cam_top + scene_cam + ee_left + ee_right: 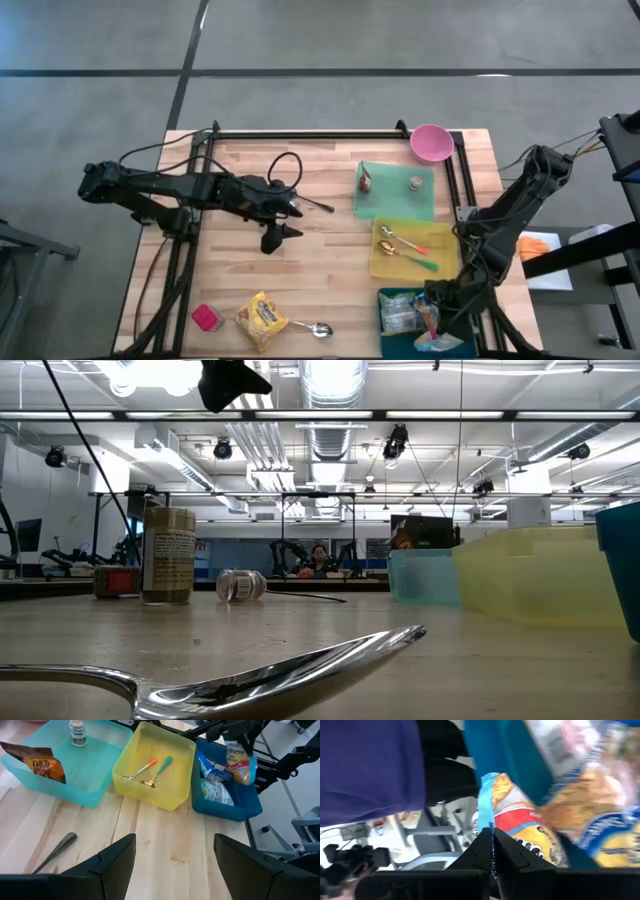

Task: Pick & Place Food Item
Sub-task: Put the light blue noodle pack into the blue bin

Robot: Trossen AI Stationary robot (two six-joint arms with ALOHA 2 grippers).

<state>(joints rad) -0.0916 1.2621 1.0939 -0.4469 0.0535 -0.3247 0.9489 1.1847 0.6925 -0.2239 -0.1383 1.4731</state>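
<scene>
High view: right gripper (437,322) pinched shut on snack bag (520,827) over blue bin (384,318). Left gripper (290,218) hangs mid-table, fingers apart, empty.

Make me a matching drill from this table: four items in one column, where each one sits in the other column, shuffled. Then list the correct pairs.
Items
1. two spoons with coloured handles
2. pink bowl
3. small jar
4. yellow snack bag

Places
A. on the bare wood at the near edge, beside a metal spoon
B. at the table's far edge, right of centre
C. inside the yellow bin
D. inside the green tray

Pairs: 1-C, 2-B, 3-D, 4-A
</scene>
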